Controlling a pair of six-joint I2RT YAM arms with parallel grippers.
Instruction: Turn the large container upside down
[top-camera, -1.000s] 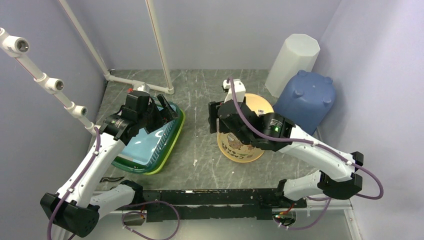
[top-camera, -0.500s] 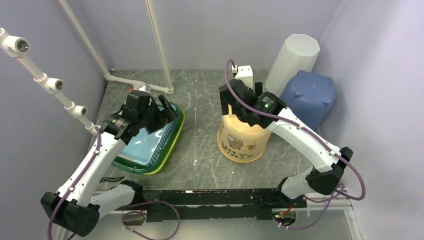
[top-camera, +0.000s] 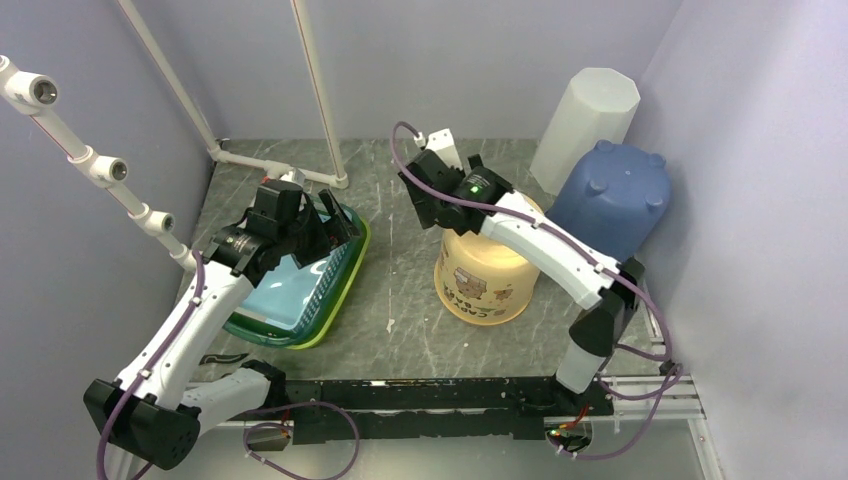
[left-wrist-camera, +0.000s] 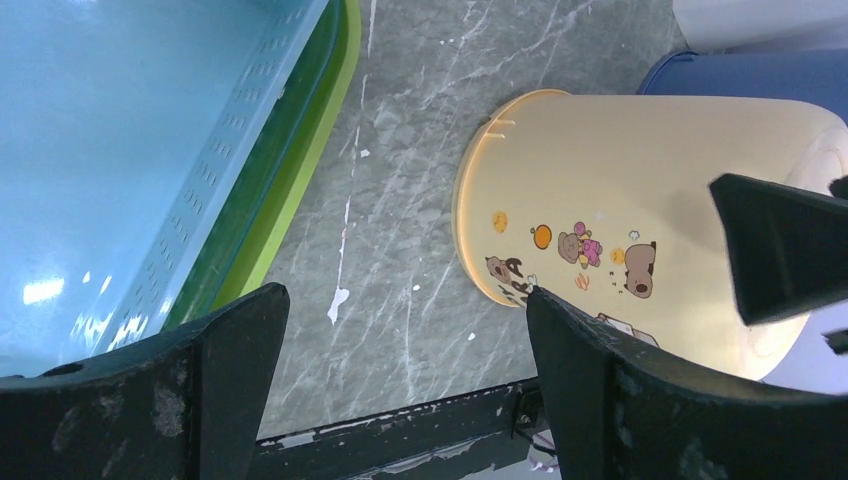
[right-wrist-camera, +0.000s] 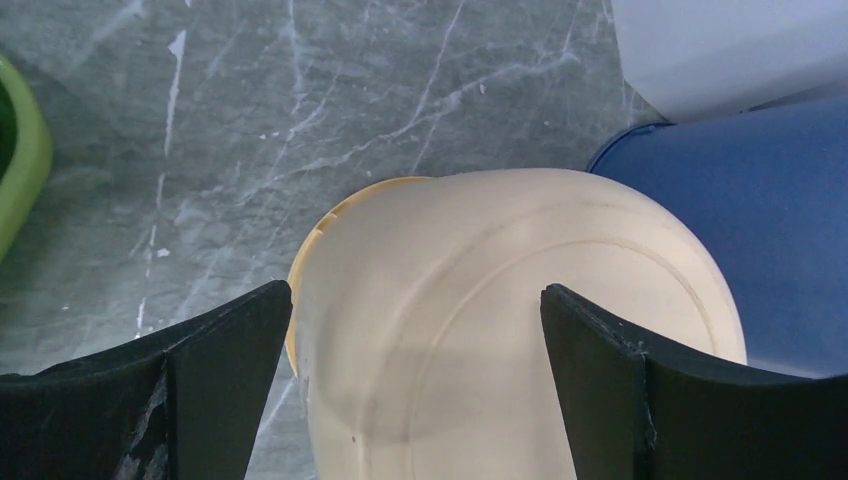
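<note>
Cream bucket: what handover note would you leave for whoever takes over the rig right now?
Left gripper: open, empty, by the edge of the trays.
Right gripper: open, empty, above the bucket, not touching it.
Bucket: base up, rim on the table, beside the blue bin.
Done: the flip, by the look of it.
Left: probably only pulling the arms back.

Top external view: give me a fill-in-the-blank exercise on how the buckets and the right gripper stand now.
1. The cream bucket stands on the table with its rim facing ____.
2. The right gripper, above it, has its jaws ____.
3. The neighbouring bucket, also upturned, is coloured ____.
Missing words: down; open; blue.
</note>
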